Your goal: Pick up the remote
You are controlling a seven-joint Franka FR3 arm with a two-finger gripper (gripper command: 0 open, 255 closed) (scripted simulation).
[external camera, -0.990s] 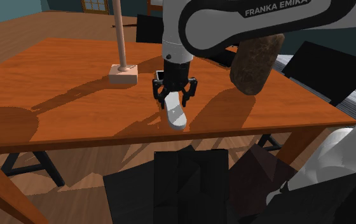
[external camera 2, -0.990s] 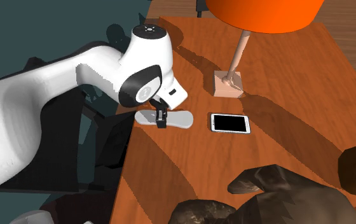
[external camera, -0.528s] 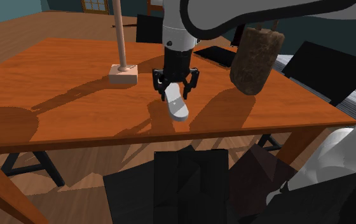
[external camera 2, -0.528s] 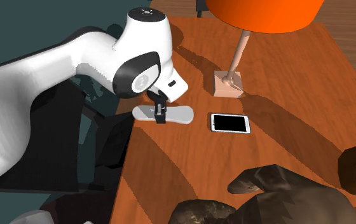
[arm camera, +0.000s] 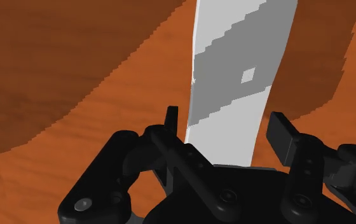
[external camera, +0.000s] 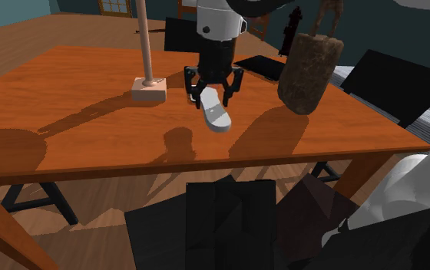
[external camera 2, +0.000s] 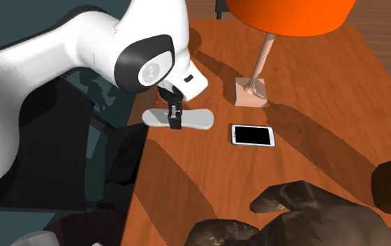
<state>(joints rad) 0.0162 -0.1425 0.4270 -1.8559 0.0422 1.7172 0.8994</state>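
The remote (external camera: 216, 114) is a plain white, elongated slab. It hangs clear above the wooden table (external camera: 67, 130), with its shadow on the wood below. My black gripper (external camera: 213, 95) is shut around the remote's middle, and the near end tilts down toward the table's front edge. In the second exterior view the remote (external camera 2: 194, 119) lies level across my gripper (external camera 2: 174, 120), near the table's edge on that view's left. In the wrist view the remote (arm camera: 234, 89) stretches away from my gripper (arm camera: 224, 135), clasped between both fingers.
A lamp base (external camera: 148, 90) with a thin pole stands behind the gripper; its orange shade (external camera 2: 288, 15) shows in the second exterior view. A phone (external camera 2: 252, 135) lies flat by the lamp. A brown lumpy object (external camera: 309, 70) stands at the shoulder view's right. Black chairs stand around the table.
The gripper has risen with the remote held in it, from just above the table to well clear of it. The remote's shadow has slid away toward the shoulder view's left.
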